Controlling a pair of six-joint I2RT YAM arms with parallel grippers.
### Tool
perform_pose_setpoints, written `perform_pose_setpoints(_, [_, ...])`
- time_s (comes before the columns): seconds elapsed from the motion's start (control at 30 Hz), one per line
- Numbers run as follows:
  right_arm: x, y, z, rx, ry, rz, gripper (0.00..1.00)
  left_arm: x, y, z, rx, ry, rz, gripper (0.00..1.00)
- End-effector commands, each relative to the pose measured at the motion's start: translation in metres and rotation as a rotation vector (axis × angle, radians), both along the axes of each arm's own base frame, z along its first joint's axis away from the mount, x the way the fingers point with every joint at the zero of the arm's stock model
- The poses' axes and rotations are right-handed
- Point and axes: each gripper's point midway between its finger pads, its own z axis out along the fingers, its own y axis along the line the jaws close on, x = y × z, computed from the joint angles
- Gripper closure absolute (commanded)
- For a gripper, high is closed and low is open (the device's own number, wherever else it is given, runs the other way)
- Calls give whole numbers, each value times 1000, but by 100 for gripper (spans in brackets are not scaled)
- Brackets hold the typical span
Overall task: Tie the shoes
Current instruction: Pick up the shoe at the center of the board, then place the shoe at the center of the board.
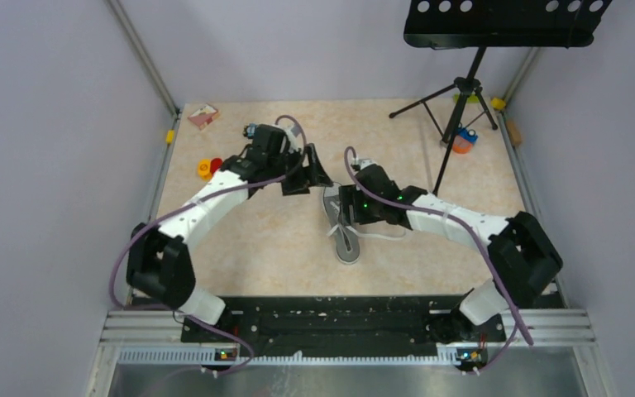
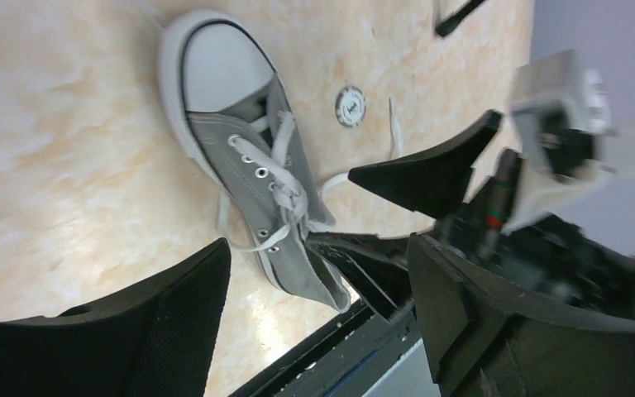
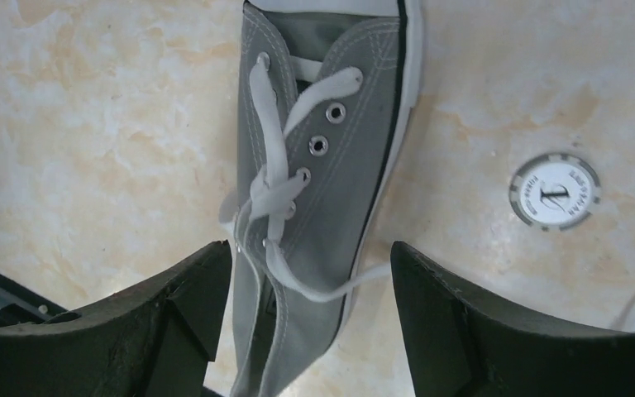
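Sneaker: a grey low-top canvas sneaker (image 1: 346,241) (image 2: 258,162) (image 3: 331,157) with a white sole and toe cap is seen sole-down near the middle of the table (image 1: 248,240), between the two arms.
Laces: the white laces (image 2: 285,192) (image 3: 271,188) are threaded through the eyelets and crossed over the tongue near the upper eyelets; one loose end is draped over the side of the shoe onto the table.
Left gripper: the left gripper (image 1: 310,175) (image 2: 318,248) is held over the table just beyond the shoe's far end. Its fingers are spread wide and nothing is held between them.
Right gripper: the right gripper (image 1: 349,207) (image 3: 310,256) is held over the far half of the sneaker. Its fingers are spread wide, one on each side of the shoe's toe half, and nothing is gripped. Whether a finger touches the canvas cannot be told.
Grippers together: the two are placed close to each other; a black finger (image 2: 430,172) of the right gripper is seen in the left wrist view.
Poker chip: a white poker chip (image 2: 350,105) (image 3: 555,190) is lying flat on the table near the sneaker, apart from it.
Music stand: a black music stand (image 1: 504,21) on a tripod is set at the far right.
Far edge: small coloured objects (image 1: 209,168) are scattered well apart from the shoe.
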Motion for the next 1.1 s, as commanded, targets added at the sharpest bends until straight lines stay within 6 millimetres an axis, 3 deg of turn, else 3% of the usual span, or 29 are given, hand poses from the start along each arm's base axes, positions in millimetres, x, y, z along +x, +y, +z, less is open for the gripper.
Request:
perform_pose_setpoints(0.0, [19,32,3,11,-43,43,28,-1,55,16,3,-17,175,19])
perform_pose_setpoints(0.1, [23,40,-14,-28,-31,55,30,-5,90,9,15,-13,298,21])
perform_pose_setpoints(0.17, [26,40,-25,-51,-18,44,40,-9,103,-1,40,-5,349,27])
perform_pose_setpoints(0.2, [28,39,-28,-61,-20,34,52,-13,106,-7,51,5,363,29])
perform_pose_setpoints(0.27, [32,32,-28,-88,-25,-4,98,-19,108,-17,59,37,370,36])
perform_pose_setpoints(0.4, [34,11,-7,-107,-92,-88,100,-28,99,-35,35,106,340,47])
perform_pose_setpoints(0.53, [26,-16,16,-93,-150,-180,100,-30,83,-50,23,142,308,50])
perform_pose_setpoints(0.73, [6,-46,5,-78,-126,-302,100,-30,34,-82,50,237,251,35])
perform_pose_setpoints(0.8, [1,-51,-4,-85,-104,-328,100,-30,14,-90,32,265,211,35])
perform_pose_setpoints(0.9, [-2,-53,-7,-77,-87,-344,100,-31,-12,-91,-6,273,143,39])
perform_pose_setpoints(1.07, [2,-51,16,-34,-134,-344,100,-31,-38,-79,-102,232,64,45])
